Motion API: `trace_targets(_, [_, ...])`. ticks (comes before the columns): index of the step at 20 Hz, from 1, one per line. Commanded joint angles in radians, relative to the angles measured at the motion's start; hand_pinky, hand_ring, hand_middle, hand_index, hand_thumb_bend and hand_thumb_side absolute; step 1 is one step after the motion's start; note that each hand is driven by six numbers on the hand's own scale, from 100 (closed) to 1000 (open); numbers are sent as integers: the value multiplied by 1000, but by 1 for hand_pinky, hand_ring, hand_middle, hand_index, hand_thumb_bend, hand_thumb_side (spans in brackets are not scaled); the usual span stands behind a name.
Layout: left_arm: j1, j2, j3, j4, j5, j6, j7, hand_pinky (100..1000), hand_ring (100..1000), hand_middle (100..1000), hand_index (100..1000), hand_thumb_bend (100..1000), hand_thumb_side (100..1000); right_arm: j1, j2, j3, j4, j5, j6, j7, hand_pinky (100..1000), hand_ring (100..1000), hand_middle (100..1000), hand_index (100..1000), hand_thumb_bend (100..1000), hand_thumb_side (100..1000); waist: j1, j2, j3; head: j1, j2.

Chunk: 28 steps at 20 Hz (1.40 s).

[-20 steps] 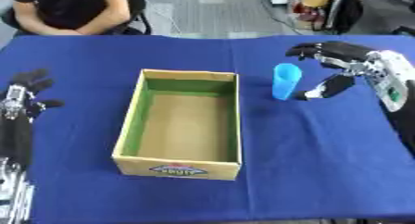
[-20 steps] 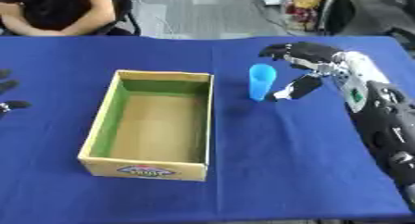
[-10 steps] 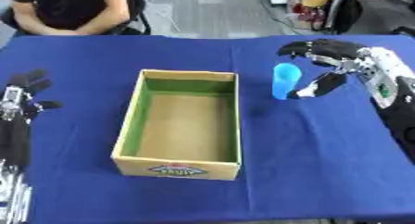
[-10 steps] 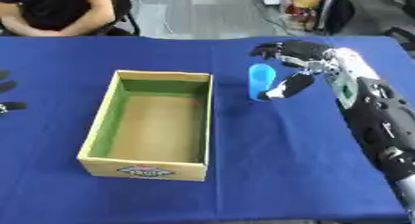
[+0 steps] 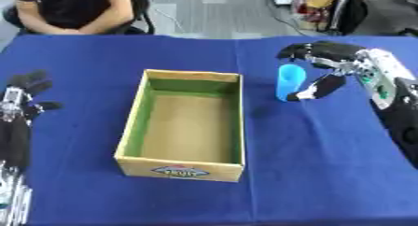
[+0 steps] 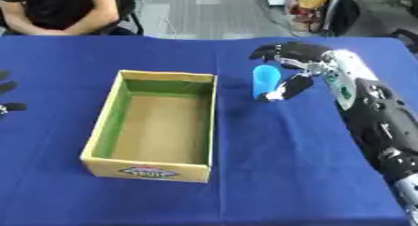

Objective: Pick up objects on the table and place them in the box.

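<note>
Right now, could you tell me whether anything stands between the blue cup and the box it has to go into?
Nothing visible does. The blue cup stands upright just right of the box, with only bare blue table between them. The right hand is spread around the cup from its right side.

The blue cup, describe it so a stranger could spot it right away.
On the blue table, look just right of the open cardboard box. The cup stands upright there, light blue, with the right robot hand spread around it.
</note>
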State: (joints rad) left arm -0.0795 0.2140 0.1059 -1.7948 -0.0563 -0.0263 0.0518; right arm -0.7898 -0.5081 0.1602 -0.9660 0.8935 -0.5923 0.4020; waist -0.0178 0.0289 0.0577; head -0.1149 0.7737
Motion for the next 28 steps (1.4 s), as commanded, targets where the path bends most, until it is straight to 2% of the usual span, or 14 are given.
trace_targets(1, [-11, 19, -4, -14, -4, -4, -4, 624, 846, 856, 823, 424, 1000, -22, -18, -17, 24, -24, 7, -1, 815, 781, 906, 962, 569, 641, 1, -8, 3, -12, -4])
trace_targets(16, [-14, 18, -7, -13, -3, -5, -8, 623, 847, 856, 821, 428, 1000, -46, 1, -42, 110, -23, 14, -15, 812, 761, 881, 947, 552, 632, 5, 2, 7, -14, -4])
trace_targets(28, [-20, 15, -12, -14, -2, -6, -12, 623, 848, 857, 819, 434, 1000, -78, 15, -66, 185, 25, 10, -62, 806, 752, 872, 940, 556, 626, 8, 13, 19, -22, -4])
